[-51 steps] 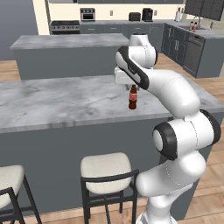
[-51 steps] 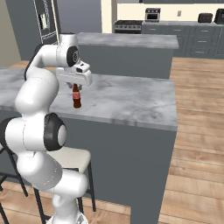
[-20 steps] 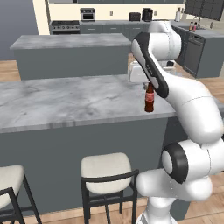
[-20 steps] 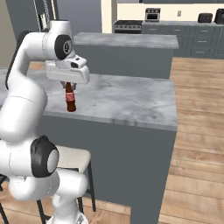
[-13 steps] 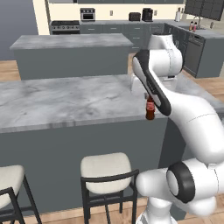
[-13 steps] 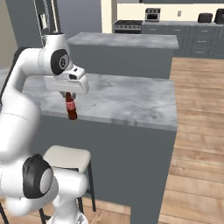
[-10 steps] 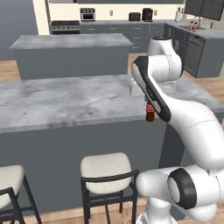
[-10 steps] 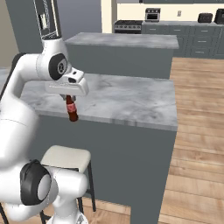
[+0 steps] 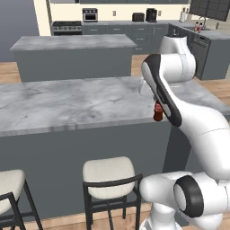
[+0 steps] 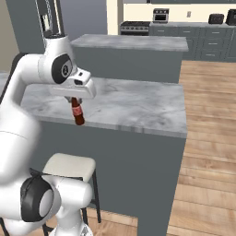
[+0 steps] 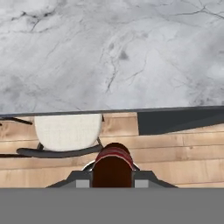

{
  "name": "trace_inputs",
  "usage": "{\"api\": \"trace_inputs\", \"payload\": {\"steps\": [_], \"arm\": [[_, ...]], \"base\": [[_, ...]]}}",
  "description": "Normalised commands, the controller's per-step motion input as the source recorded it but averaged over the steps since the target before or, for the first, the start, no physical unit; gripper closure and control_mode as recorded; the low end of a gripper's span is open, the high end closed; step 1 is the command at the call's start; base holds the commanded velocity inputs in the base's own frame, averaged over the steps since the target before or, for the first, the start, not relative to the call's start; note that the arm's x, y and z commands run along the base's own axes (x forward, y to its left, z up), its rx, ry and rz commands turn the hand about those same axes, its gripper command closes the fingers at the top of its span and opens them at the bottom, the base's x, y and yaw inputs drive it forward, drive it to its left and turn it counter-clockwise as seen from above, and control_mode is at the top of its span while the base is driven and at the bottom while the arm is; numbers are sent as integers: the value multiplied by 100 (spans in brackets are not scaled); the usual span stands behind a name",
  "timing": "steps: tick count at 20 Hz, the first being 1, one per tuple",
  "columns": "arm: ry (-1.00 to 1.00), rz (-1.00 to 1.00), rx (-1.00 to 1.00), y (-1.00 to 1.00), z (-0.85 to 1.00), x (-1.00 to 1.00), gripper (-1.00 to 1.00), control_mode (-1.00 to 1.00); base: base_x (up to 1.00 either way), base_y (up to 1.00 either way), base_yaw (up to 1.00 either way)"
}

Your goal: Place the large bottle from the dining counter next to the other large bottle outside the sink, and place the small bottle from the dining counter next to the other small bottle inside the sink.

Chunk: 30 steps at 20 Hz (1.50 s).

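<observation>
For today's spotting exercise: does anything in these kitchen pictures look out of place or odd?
Only one thing: the small bottle hangs upright in the gripper, off the counter and beyond its edge, over the floor beside a stool. Nothing is spilled or damaged.

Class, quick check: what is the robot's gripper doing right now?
Gripper: shut on the small bottle, holding it by the neck, clear of the dining counter.

Small dark-brown cola-style bottle with red label and cap (image 10: pixel 77 112) hangs upright by its neck, clear of the surface, at the near edge of the long grey-white veined marble dining counter (image 10: pixel 133 106).
</observation>
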Motion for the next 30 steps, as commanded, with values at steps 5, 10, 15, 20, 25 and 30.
{"api": "trace_inputs", "payload": {"steps": [5,10,15,20,25,30], "arm": [[5,5,4,-12,0,0,100,-100],[1,1,0,0,0,0,100,-100],[0,0,0,0,0,0,100,-100],[0,0,0,0,0,0,100,100],[0,0,0,0,0,0,100,100],[0,0,0,0,0,0,100,100]], "base": [[0,0,0],[0,0,0],[0,0,0],[0,0,0],[-34,0,-1],[-57,-57,-8]]}}
